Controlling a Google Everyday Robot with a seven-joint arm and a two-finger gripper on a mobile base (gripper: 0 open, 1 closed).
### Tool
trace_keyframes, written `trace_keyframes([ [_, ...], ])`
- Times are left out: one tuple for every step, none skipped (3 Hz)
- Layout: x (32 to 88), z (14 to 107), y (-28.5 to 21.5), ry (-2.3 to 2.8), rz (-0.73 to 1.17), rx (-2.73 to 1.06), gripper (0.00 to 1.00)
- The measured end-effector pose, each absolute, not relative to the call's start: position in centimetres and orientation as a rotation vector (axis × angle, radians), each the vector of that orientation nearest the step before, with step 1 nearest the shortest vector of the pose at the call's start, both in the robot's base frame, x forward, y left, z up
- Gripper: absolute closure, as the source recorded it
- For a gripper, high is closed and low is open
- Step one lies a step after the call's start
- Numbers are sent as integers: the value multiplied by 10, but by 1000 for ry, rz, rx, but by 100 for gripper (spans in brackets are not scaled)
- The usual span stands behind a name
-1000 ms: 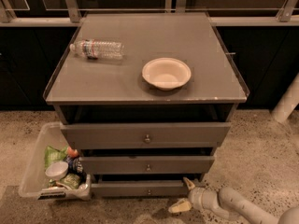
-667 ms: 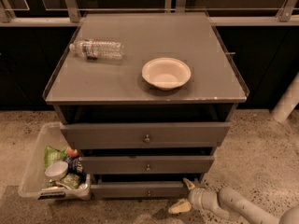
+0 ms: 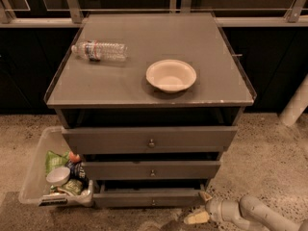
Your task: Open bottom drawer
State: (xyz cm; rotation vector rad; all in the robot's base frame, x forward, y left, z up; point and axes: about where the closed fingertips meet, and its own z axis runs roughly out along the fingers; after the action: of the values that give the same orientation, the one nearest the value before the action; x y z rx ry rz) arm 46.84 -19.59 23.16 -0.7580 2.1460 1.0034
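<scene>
While bottom drawer [image 3: 125, 198] is sitting lowest, front running left-right, gripper [image 3: 198, 207] is hovering off its right end w/ jaws gaping open, empty; knob [image 3: 153, 202] is waiting at its middle, leftward.

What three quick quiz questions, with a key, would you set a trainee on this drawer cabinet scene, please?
1. True or false: the bowl sits inside the bottom drawer.
2. Where is the tool? A inside the bowl; B low down, by the bottom drawer's right end; C gripping the top drawer's knob.
3. What lies left of the bowl?
Key: 1 false; 2 B; 3 water bottle.
</scene>
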Motion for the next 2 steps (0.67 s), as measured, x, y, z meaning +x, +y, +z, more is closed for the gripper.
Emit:
trace_keyframes([
  [497, 236, -207, 2104, 870, -741, 0],
  [541, 249, -225, 2032, 684, -723, 0],
])
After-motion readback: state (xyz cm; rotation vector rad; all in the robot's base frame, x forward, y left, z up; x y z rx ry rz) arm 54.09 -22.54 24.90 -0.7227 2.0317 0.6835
